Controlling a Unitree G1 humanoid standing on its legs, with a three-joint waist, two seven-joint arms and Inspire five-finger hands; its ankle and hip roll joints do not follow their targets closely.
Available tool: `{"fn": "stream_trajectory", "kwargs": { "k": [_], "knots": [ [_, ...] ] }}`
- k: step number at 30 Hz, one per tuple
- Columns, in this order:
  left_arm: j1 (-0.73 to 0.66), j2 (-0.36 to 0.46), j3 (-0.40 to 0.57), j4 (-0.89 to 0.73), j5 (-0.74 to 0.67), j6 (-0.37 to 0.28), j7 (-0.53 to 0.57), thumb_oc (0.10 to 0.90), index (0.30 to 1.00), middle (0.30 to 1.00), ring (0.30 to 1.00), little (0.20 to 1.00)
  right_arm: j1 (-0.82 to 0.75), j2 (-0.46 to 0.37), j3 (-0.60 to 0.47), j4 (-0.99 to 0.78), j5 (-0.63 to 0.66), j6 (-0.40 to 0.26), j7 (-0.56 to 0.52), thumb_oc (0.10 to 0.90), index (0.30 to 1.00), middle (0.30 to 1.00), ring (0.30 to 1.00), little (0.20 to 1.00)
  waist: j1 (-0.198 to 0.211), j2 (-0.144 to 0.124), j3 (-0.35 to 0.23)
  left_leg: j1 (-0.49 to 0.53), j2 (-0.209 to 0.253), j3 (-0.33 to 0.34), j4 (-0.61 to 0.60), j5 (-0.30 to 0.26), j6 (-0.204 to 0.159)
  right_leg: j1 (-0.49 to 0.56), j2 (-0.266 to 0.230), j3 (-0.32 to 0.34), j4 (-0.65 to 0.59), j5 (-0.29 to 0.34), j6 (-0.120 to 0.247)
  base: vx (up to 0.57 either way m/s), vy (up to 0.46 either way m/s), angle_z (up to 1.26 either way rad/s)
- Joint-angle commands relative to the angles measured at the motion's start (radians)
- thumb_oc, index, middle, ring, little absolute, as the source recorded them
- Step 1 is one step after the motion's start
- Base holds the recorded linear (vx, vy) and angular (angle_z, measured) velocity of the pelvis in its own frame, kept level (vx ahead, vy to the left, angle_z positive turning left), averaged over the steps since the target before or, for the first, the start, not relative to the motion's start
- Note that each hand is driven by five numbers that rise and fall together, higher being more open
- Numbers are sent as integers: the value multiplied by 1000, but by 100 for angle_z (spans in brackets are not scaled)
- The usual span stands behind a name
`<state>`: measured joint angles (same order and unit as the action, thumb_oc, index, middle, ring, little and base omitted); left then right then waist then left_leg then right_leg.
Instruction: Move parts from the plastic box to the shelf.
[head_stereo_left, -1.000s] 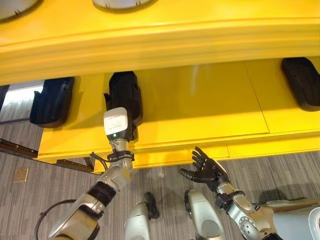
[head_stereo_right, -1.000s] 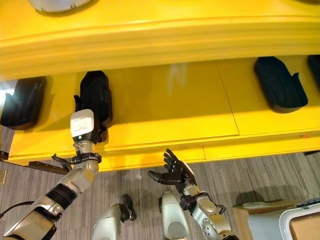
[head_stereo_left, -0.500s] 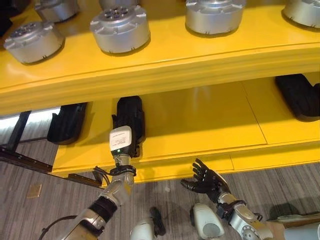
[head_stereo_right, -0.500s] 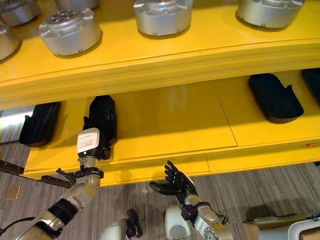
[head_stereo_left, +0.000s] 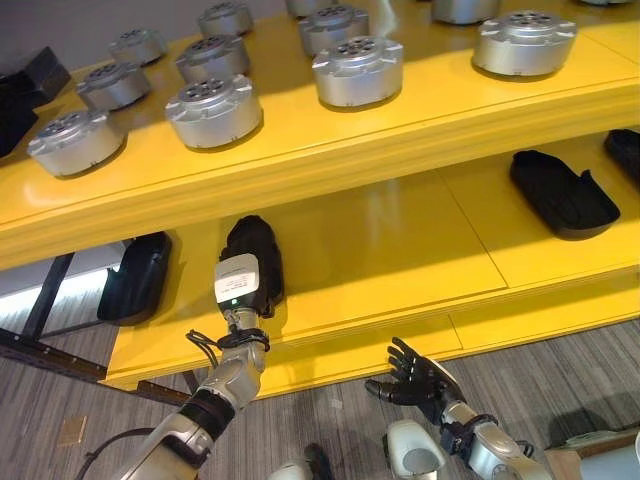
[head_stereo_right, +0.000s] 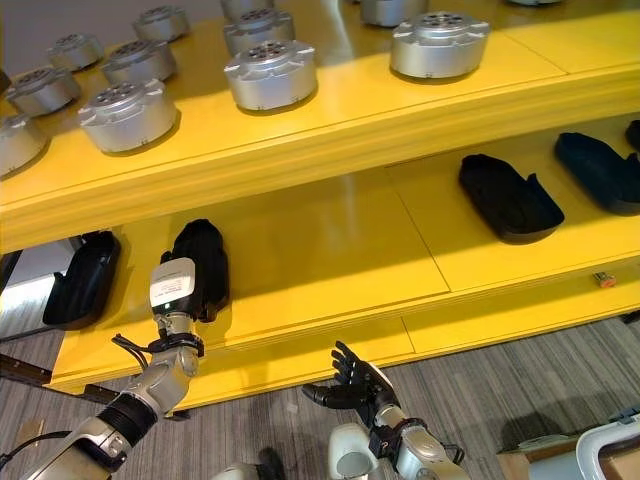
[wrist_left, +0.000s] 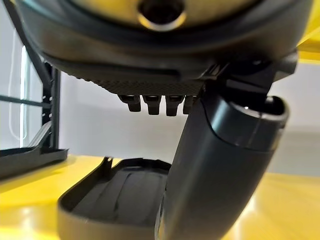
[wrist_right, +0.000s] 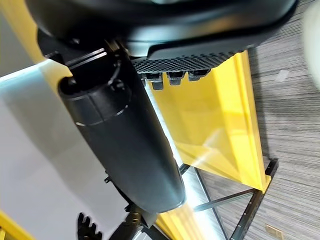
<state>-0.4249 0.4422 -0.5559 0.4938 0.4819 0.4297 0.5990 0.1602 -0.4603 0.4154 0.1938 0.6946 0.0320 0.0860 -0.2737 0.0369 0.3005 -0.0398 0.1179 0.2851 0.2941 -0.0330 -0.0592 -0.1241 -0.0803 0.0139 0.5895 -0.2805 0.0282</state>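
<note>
Left hand: reached onto the lower shelf board near its front-left corner, resting over the near end of a black part. In the left wrist view the fingers stand straight, with the thumb hanging down past them; they are not curled round anything, so the hand reads as spread and holding nothing.

Right hand: low, in front of the shelf's front edge, over the floor; fingers splayed apart, empty.

Black part: lies flat on the lower board, just behind its front edge, towards the left end. Its long axis runs front to back, one narrow end at the front edge, the other pointing to the back of the shelf.

Neighbours: a second black part lies just beside it at the board's left edge; another sits well apart towards the right end. Silver round parts stand in rows on the upper shelf.

Step in hand (judged): positioning the open left hand over the part.

Doing it well: line the open fingers up with the part before closing them, so the part is not dragged off the board or swung against its neighbour.
</note>
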Motion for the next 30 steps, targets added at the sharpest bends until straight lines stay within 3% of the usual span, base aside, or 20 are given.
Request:
{"fn": "stream_trajectory", "kwargs": {
  "k": [1,3,5,12,19,21,22,27,29,30],
  "knots": [
    [-104,3,22,19,22,7,76,900,1000,1000,1000,1000,-5,6,-6,-158,-28,-45,53,900,1000,1000,1000,1000,-11,-10,-41,4,-19,-58,-37,-25,40,19,-14,-75,-14,7,2,0,0,-14],
    [-104,3,22,19,22,7,76,900,1000,1000,1000,1000,-5,6,-6,-158,-28,-45,53,900,1000,1000,1000,1000,-11,-10,-41,4,-19,-58,-37,-25,40,19,-14,-75,-14,7,2,32,16,-2],
    [-163,-5,29,131,-20,14,144,900,1000,1000,1000,1000,20,-32,-37,-171,-47,-10,80,900,1000,1000,1000,1000,-57,-11,-30,3,-18,-36,-39,-14,34,-5,-5,-52,-4,11,-3,53,35,3],
    [-182,16,48,121,-97,-36,237,900,1000,1000,1000,1000,38,-41,-65,-176,-63,-32,105,900,1000,1000,1000,1000,-75,-4,-15,4,-15,-27,-62,0,23,-20,8,-32,-24,22,-1,-45,7,-15],
    [-122,41,102,40,-62,-234,345,900,1000,1000,1000,1000,45,-26,-89,-195,-31,-115,126,900,1000,1000,1000,1000,-59,9,-31,36,-21,-30,-122,16,11,16,10,-32,-92,37,12,-47,5,-1],
    [-49,66,115,-58,1,-353,372,900,1000,1000,1000,1000,46,-15,-101,-200,-12,-167,129,900,1000,1000,1000,1000,-38,11,-44,48,-17,-38,-161,28,6,38,7,-40,-141,50,18,-143,6,6],
    [-31,74,119,-83,33,-376,376,900,1000,1000,1000,1000,47,-13,-105,-202,-8,-179,125,900,1000,1000,1000,1000,-32,11,-47,50,-15,-40,-171,32,4,42,5,-42,-152,54,19,-172,1,11],
    [130,102,170,-287,110,-584,340,900,1000,1000,1000,1000,25,9,-130,-201,16,-273,75,900,1000,1000,1000,1000,23,7,-81,64,3,-67,-252,71,-11,98,-4,-67,-271,95,23,-151,30,17],
    [150,102,177,-310,105,-623,336,900,1000,1000,1000,1000,21,13,-133,-201,14,-292,64,900,1000,1000,1000,1000,32,5,-87,66,6,-72,-265,77,-13,107,-5,-70,-292,104,24,-140,53,21],
    [212,98,206,-382,87,-713,268,900,1000,1000,1000,1000,9,21,-142,-202,10,-348,23,900,1000,1000,1000,1000,61,0,-104,73,14,-85,-304,93,-17,136,-8,-79,-358,132,31,-138,57,15]
  ]
}}
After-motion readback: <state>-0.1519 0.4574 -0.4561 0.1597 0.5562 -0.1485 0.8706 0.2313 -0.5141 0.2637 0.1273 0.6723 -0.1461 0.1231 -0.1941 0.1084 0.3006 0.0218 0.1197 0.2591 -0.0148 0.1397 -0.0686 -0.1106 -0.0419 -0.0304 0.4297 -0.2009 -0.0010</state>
